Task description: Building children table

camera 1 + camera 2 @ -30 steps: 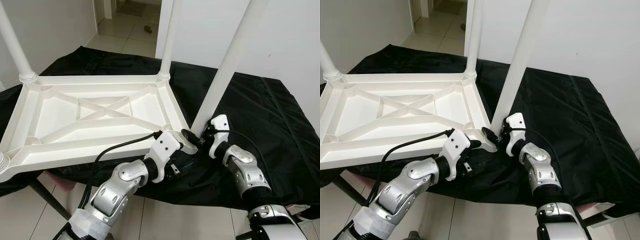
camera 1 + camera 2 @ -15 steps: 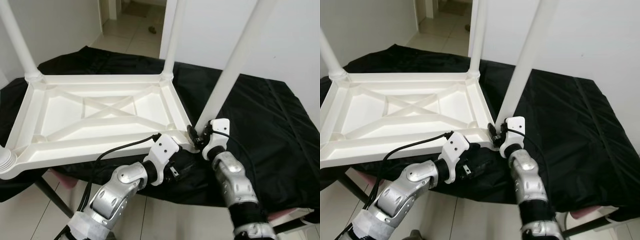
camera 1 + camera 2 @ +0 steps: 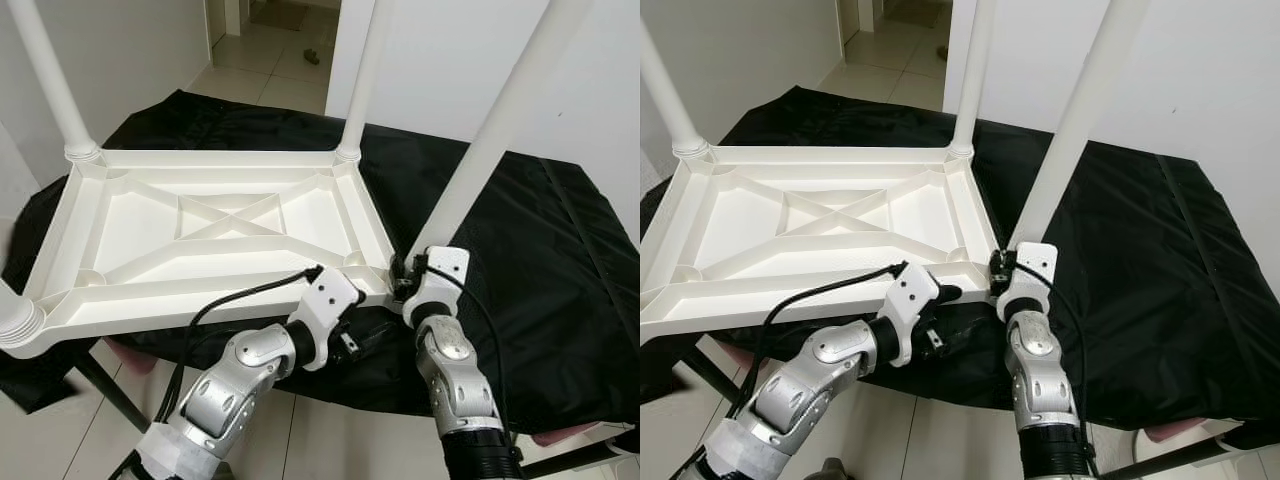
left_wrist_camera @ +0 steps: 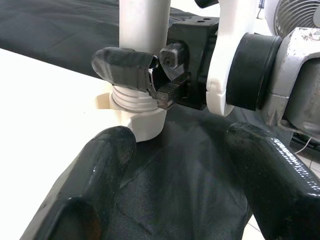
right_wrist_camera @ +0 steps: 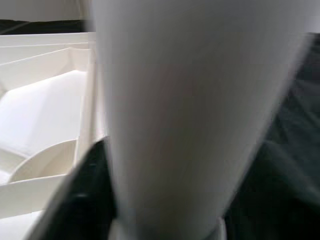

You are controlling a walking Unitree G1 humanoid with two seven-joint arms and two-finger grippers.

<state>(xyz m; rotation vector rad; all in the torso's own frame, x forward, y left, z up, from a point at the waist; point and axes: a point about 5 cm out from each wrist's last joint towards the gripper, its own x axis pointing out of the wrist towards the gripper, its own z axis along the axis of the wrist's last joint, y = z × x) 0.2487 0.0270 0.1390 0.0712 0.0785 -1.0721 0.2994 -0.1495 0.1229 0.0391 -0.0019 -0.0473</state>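
Here the white tabletop (image 3: 200,235) lay upside down on a black cloth (image 3: 520,260), its ribbed underside facing up. Legs rose from its two far corners, and another leg (image 3: 490,140) stood in the near corner socket nearest the robot's right arm. The right gripper (image 4: 150,75) was clenched around that leg just above its threaded base, one padded finger (image 4: 122,65) pressed against it. The left gripper (image 4: 175,165) hovered just beside the same corner, fingers spread apart over the cloth, grasping nothing.
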